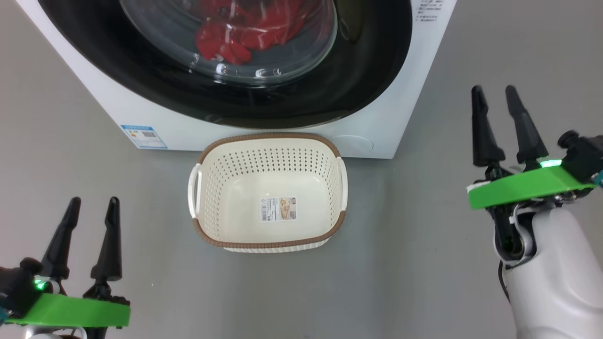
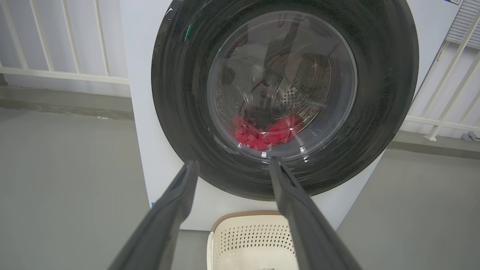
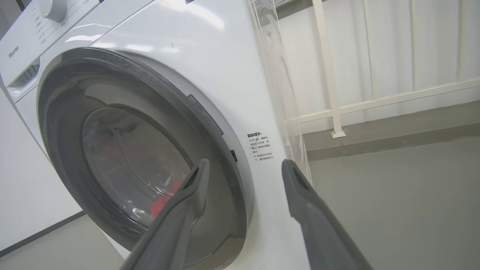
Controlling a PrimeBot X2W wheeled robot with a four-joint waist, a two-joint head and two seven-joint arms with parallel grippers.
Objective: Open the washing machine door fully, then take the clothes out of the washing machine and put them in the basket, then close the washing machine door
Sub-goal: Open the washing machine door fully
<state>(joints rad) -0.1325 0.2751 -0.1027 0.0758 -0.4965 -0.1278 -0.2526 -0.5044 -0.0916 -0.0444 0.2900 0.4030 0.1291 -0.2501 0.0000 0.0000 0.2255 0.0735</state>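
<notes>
The left gripper (image 1: pixel 94 203) and right gripper (image 1: pixel 493 92) point forward, fingers spread apart, each gripping nothing.

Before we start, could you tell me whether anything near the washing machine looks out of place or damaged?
Nothing stands out: the washing machine door is shut, the clothes lie behind its glass, and the basket stands upright before it.

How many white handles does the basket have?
2. One handle sits on the basket's left side, the other on its right side. None looks hidden.
</notes>
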